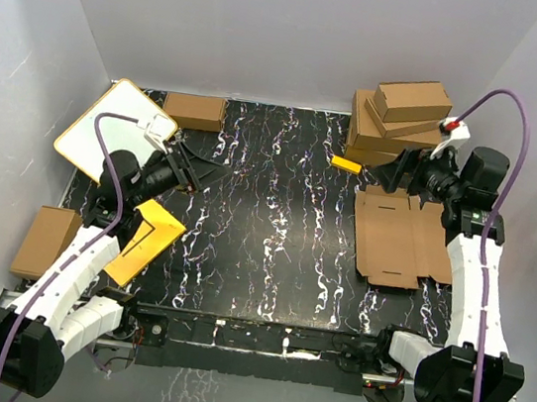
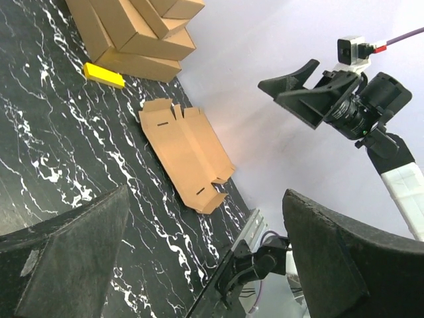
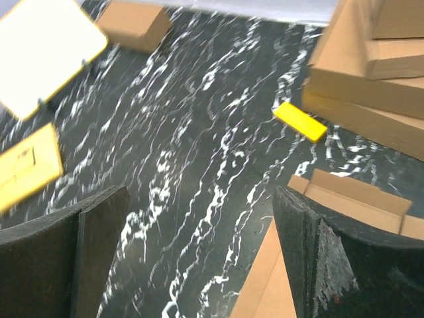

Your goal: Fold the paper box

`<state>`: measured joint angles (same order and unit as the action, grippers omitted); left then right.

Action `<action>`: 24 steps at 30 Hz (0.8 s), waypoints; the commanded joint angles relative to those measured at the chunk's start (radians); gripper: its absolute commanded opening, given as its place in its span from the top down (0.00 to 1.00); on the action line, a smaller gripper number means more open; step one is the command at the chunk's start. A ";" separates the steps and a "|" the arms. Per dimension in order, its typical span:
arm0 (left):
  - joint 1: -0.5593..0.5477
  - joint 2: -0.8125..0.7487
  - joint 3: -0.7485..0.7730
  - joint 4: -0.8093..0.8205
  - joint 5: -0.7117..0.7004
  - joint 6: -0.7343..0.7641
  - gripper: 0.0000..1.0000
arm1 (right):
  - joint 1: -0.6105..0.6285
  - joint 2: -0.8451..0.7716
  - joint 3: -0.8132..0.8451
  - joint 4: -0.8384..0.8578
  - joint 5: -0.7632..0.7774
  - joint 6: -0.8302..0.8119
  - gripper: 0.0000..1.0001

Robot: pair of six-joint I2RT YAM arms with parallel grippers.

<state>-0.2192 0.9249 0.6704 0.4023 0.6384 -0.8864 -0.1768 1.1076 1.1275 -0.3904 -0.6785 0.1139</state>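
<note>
Flat die-cut brown corrugated cardboard sheet [image 1: 398,241], 3 o'clock: matt paper face, creased score lines.
Black tabletop with white marble veining [image 1: 274,232]: smooth, faint sheen.
Stacked brown cardboard boxes [image 1: 400,120], 1 o'clock: matt, plain paper.
Small yellow block [image 1: 346,164] at stack's 7 o'clock: smooth, plastic-looking.
Fingers of left gripper [image 1: 211,171] and right gripper [image 1: 387,173]: black plastic, matt, grainy.

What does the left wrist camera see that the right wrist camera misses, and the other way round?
Only the left wrist: the right gripper, open. Only the right wrist: a white board, a yellow card and a lone brown box. Both: the yellow block, the stack of boxes, the marbled table and the flat paper box, cut off in the right view.
</note>
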 commanded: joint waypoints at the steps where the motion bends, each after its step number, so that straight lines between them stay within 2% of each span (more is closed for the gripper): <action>1: -0.042 -0.015 -0.047 0.093 0.002 -0.047 0.04 | 0.011 -0.027 -0.067 0.020 -0.307 -0.288 0.01; 10: -0.198 -0.006 -0.179 0.194 -0.121 -0.084 0.04 | 0.014 -0.006 -0.223 0.116 -0.321 -0.280 0.01; 24: -0.282 0.080 -0.218 0.261 -0.183 -0.097 0.05 | 0.013 0.046 -0.341 0.172 -0.266 -0.351 0.01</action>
<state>-0.4881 0.9962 0.4561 0.6071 0.4778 -0.9882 -0.1638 1.1603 0.7872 -0.3180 -0.9474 -0.1993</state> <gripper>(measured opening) 0.957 0.989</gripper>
